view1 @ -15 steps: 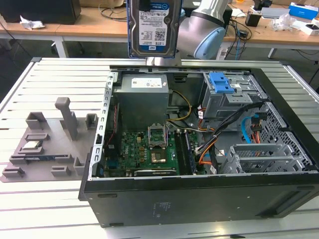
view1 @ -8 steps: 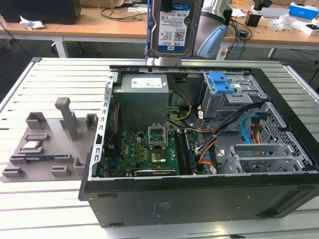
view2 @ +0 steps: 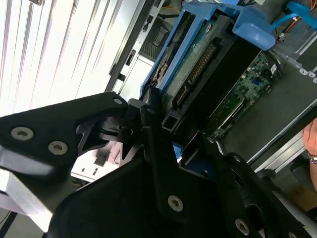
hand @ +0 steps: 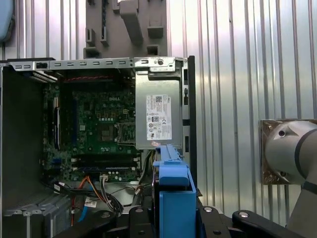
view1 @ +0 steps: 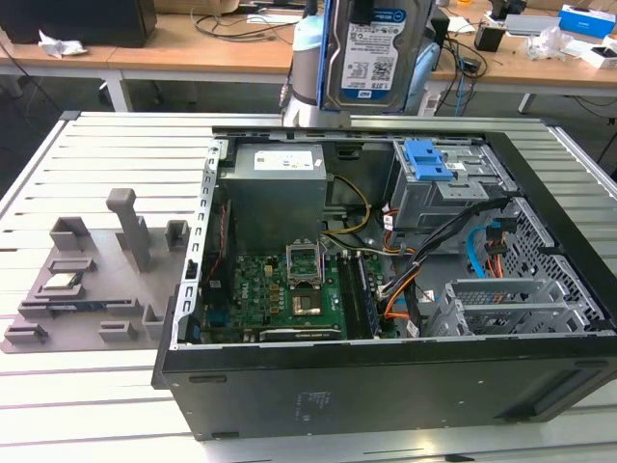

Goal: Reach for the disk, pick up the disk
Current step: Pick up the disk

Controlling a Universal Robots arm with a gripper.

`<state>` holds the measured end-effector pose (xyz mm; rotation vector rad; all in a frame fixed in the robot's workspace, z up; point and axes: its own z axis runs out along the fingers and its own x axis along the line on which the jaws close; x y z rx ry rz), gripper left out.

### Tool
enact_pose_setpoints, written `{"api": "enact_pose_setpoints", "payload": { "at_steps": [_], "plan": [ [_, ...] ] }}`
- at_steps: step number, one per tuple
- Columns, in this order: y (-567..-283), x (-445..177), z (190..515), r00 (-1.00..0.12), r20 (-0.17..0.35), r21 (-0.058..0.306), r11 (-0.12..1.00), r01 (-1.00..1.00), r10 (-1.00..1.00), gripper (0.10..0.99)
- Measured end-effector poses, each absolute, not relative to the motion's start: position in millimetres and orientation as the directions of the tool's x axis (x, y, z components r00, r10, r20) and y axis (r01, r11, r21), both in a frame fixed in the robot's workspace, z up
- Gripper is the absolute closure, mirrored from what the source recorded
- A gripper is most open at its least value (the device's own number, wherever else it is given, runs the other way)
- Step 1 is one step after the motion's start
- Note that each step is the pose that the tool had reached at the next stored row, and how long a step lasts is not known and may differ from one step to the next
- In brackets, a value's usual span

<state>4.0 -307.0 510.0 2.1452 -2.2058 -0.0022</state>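
The disk (view1: 374, 53) hangs upright above the far edge of the open computer case (view1: 386, 386), its blue-and-white label facing the exterior view. My gripper (view2: 173, 124) is shut on the disk. In the second wrist view the black fingers (view2: 148, 119) clamp the end of the disk (view2: 198, 59), whose blue side rails and connector edge point away from the wrist. In the first wrist view a blue rail of the disk (hand: 173, 193) stands between the finger bases, high over the case. The arm (view1: 308, 68) rises behind the disk.
Inside the case lie the motherboard (view1: 280, 289), the grey power supply (view1: 275, 188), loose cables and a drive cage with a blue latch (view1: 429, 159). A grey fixture tray (view1: 87, 280) holding a small chip (view1: 60, 282) sits at the exterior view's left. A hand (view2: 311, 141) shows.
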Motion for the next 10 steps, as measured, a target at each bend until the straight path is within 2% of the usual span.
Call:
{"api": "enact_pose_setpoints", "payload": {
  "at_steps": [10],
  "plan": [
    [-307,35,510,-0.027,0.045,0.047,0.029,-0.998,-0.999,0.722]
  ]
}}
